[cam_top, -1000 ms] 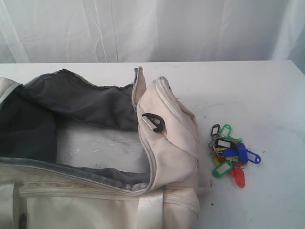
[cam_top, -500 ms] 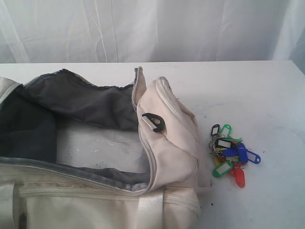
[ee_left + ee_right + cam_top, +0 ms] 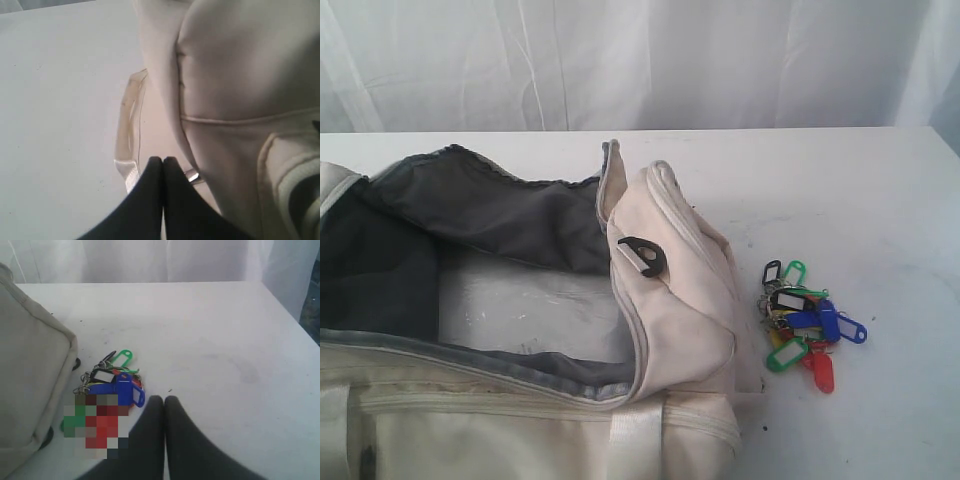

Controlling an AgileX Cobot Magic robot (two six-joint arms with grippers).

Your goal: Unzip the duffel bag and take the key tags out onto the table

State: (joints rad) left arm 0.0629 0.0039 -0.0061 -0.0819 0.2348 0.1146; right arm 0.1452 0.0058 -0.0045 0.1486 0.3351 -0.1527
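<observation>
The cream duffel bag (image 3: 680,300) lies unzipped on the left of the exterior view, its dark grey lining (image 3: 480,220) showing. The bunch of key tags (image 3: 805,325) rests on the white table (image 3: 840,190) just right of the bag. Neither gripper shows in the exterior view. In the right wrist view my right gripper (image 3: 164,399) is shut and empty, close beside the key tags (image 3: 112,382) and the bag's end (image 3: 30,365). In the left wrist view my left gripper (image 3: 163,160) is nearly shut, probably on something thin, next to the bag's side (image 3: 235,90) and a webbing strap loop (image 3: 127,125).
A white curtain (image 3: 640,60) hangs behind the table. A black D-ring (image 3: 642,255) sits on the bag's end panel. The table's right edge (image 3: 295,325) runs well away from the right gripper's side.
</observation>
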